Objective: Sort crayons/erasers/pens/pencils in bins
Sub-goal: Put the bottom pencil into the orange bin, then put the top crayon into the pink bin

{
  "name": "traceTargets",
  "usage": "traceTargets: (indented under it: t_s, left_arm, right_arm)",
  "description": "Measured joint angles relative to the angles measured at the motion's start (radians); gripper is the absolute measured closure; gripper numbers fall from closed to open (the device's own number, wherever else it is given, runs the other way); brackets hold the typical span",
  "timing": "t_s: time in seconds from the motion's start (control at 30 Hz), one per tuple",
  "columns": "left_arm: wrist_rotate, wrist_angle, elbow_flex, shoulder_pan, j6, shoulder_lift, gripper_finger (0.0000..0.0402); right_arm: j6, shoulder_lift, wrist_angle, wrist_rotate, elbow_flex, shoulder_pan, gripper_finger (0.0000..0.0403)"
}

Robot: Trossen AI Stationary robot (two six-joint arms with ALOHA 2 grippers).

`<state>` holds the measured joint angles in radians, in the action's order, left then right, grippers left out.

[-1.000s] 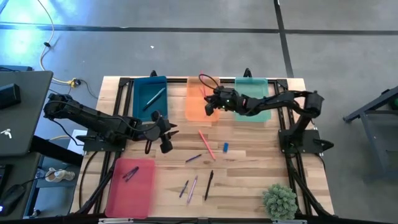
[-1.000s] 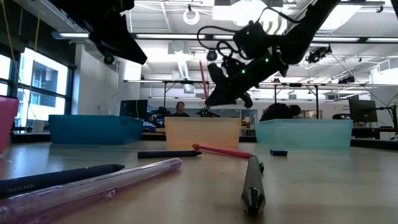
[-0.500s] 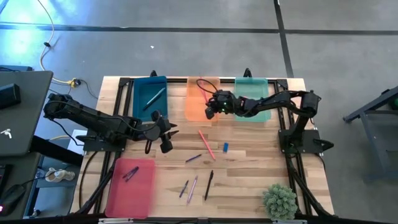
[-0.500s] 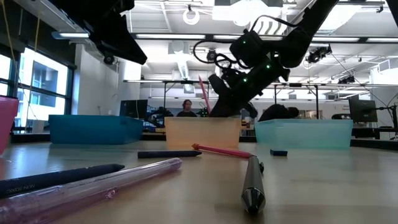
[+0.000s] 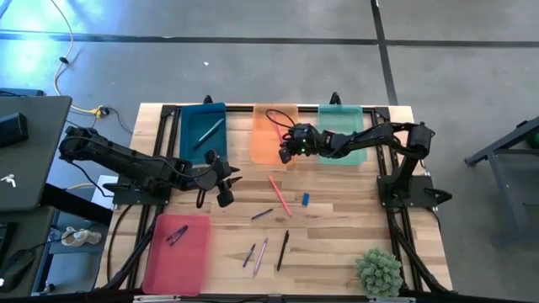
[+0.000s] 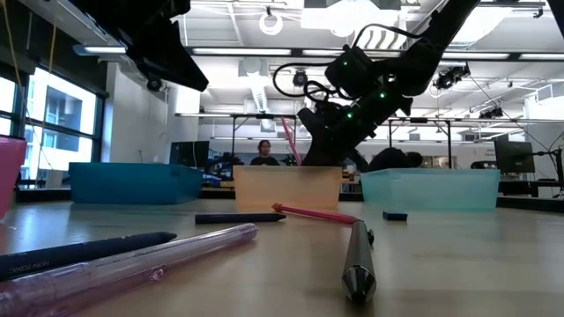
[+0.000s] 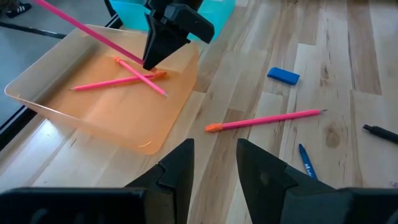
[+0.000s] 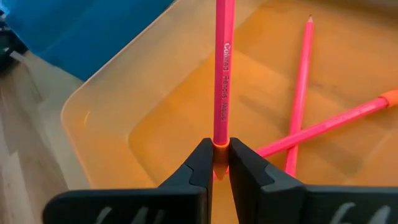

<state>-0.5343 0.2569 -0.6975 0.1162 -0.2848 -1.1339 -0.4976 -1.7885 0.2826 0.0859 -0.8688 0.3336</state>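
My right gripper (image 8: 215,163) pinches a pink pencil (image 8: 221,74) over the orange bin (image 5: 268,145), probably to drop it; my left gripper (image 7: 212,163) waits half open

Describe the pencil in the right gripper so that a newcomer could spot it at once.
Find the orange bin, the middle of the three along the table's far edge. Above it the right gripper pinches a pink pencil by its end. Unlike the two pink pencils lying flat in that bin, it sticks up.

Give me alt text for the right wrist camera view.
The right pincer grips the end of a pink pencil above the orange bin. Two more pink pencils lie crossed inside the bin.
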Motion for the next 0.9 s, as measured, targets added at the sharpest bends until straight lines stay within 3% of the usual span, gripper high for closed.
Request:
traceTargets:
  t_s: [0.27,0.63,0.9]
  left_arm:
    - [0.000,0.000,0.000,0.000,0.000,0.000,0.0291]
    - [0.000,0.000,0.000,0.000,0.000,0.000,0.0291]
    - [0.000,0.007,0.000,0.000,0.000,0.000,0.0291]
  right_arm:
    - [0.005,0.001,-0.010,-0.005,0.000,0.000,0.0378]
    - [0.005,0.001,-0.011,0.015,0.000,0.000,0.0309]
    - [0.028,0.054,-0.011,0.017,0.000,0.000,0.0306]
